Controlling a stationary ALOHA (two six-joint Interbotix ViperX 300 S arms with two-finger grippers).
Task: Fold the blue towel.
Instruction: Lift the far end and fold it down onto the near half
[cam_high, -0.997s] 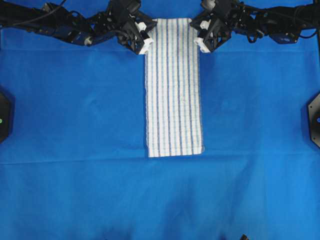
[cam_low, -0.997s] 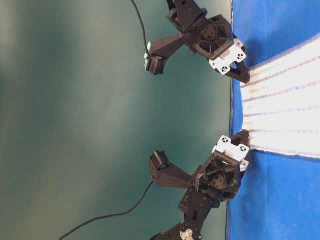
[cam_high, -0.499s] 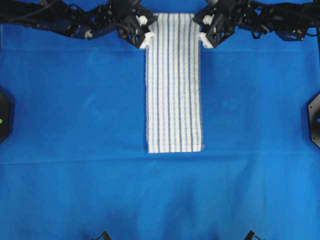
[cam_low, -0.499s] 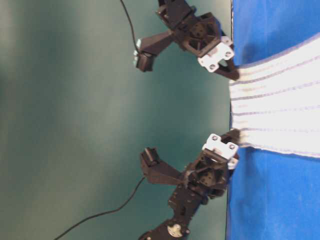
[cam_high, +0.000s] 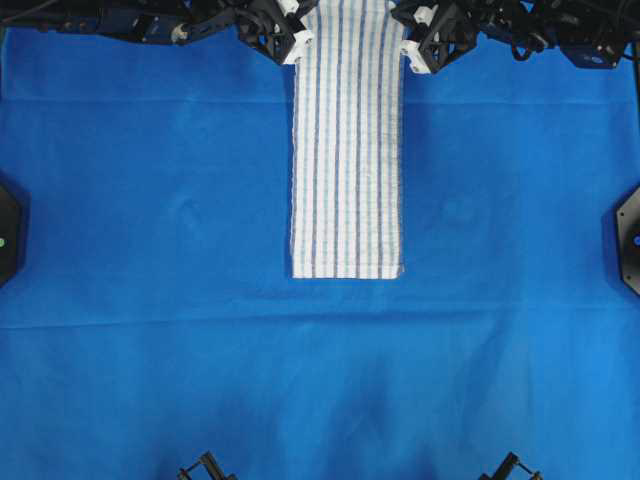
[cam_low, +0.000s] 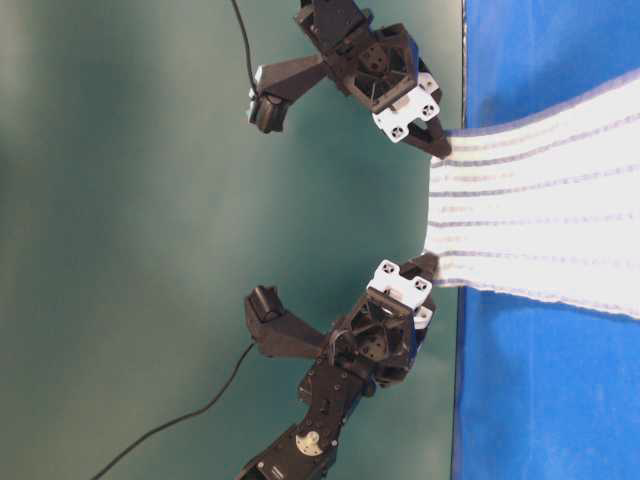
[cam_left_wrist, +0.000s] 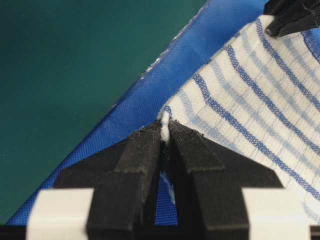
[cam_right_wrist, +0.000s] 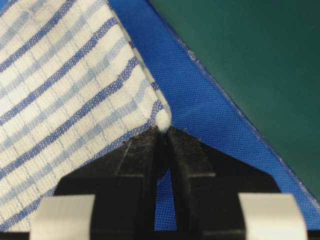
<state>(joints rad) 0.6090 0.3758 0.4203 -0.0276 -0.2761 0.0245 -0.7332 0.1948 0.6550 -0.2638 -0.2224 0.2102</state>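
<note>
- Both black arms reach in from the far edge of the large plain blue cloth (cam_high: 150, 250), wrists angled toward each other.
- The table-level view shows the white woven towel with thin blue stripes (cam_high: 347, 150) lifted off the surface at that end.
- The left gripper (cam_left_wrist: 165, 137) and right gripper (cam_right_wrist: 161, 131) each pinch a corner.

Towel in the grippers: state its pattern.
White towel with dark-blue and light-blue stripes; right wrist view.
</note>
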